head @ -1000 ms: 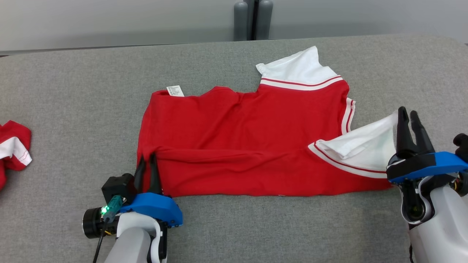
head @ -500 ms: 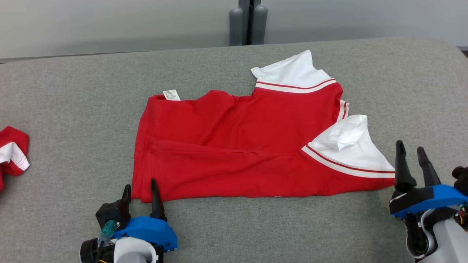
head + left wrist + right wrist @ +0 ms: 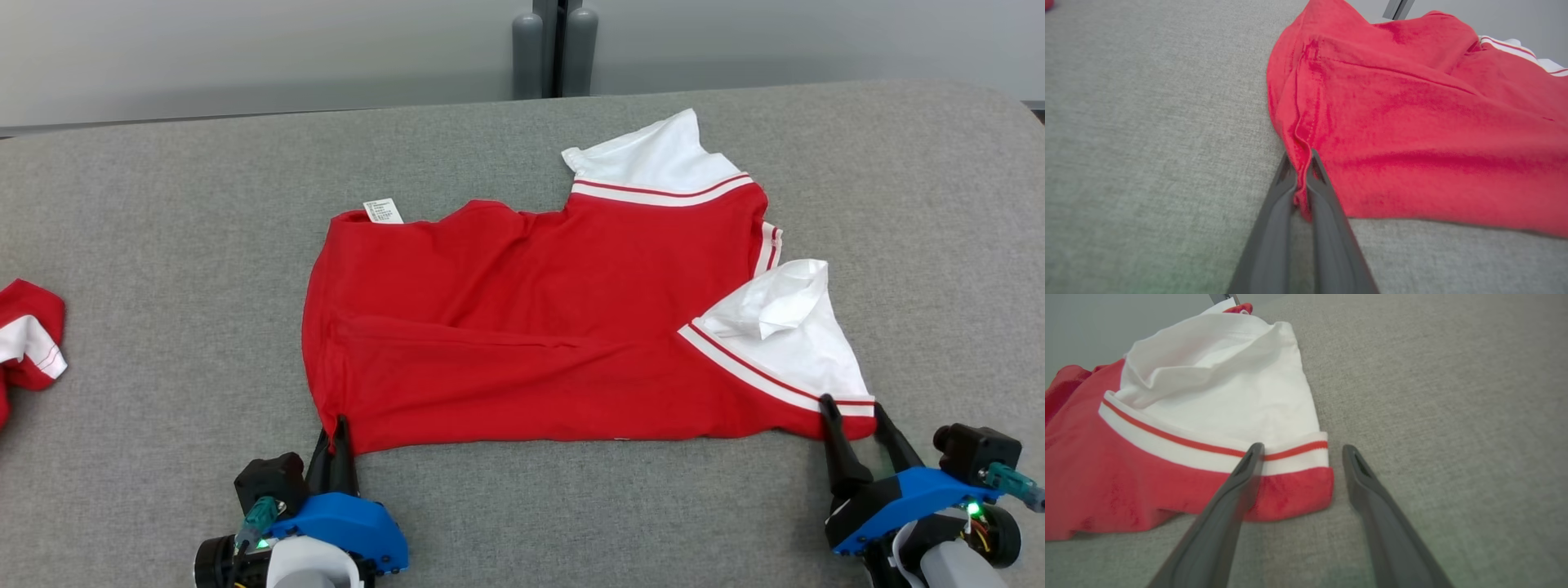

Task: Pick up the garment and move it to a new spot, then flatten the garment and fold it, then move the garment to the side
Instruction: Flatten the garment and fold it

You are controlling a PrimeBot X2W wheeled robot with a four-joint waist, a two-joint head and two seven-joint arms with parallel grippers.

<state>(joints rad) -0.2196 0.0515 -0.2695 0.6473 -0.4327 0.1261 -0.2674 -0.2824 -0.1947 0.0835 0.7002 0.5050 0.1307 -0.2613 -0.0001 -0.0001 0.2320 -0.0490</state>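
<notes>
The fingers of the left gripper [image 3: 1301, 163] are pressed together on the near hem corner of the red shirt [image 3: 531, 327]. Those of the right gripper [image 3: 1302, 449] stand apart around its other near corner, perhaps already touching the cloth. I judge that the near edge is being straightened; next, the right fingers must close. The shirt lies mostly flat on the grey surface [image 3: 163, 204], with one white sleeve [image 3: 775, 318] crumpled.
</notes>
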